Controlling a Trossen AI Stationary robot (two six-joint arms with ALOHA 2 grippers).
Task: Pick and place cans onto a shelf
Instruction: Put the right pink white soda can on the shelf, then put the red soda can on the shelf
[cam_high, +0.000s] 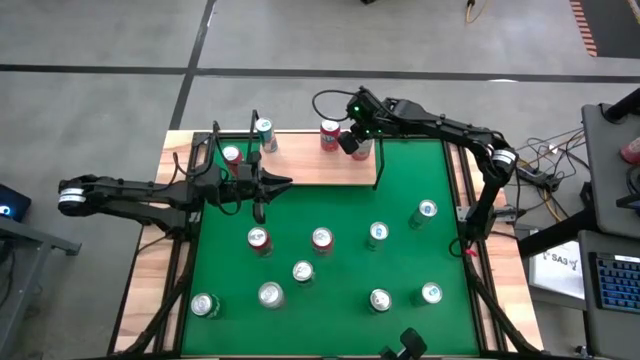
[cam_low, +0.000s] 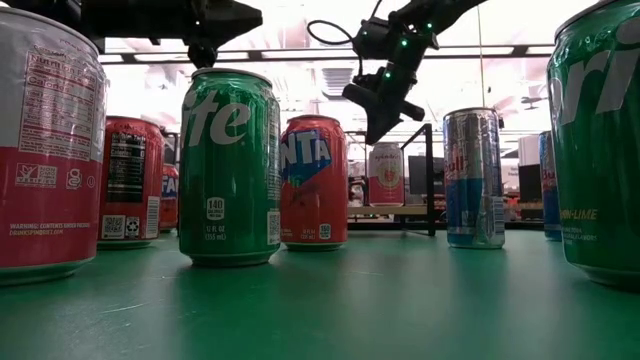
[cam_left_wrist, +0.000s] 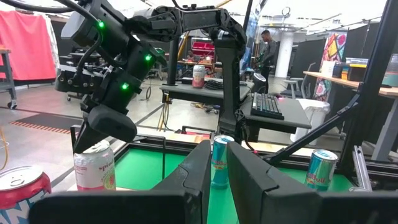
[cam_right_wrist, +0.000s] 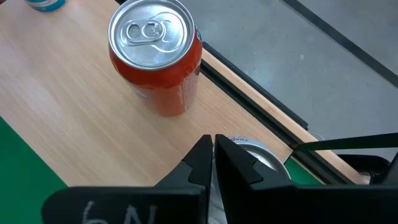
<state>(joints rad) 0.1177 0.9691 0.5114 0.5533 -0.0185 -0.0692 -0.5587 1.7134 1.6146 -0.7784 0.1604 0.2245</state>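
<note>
From above, ten cans (cam_high: 322, 238) are seen on the green worktop (cam_high: 400, 190), three on the shelf (cam_high: 310, 165). In the right wrist view, the right hand (cam_right_wrist: 212, 152) is pressed together, empty, over a pink can (cam_right_wrist: 252, 151). Rigid, light, slippery cans are judged best gripped mid-body.

Cans (cam_high: 321, 239): red, green, blue, silver-white bodies; silver tops. Shelf (cam_high: 310, 165): light wood, black wire uprights. Table (cam_high: 330, 280): green top, wood edge. Arms: black.
</note>
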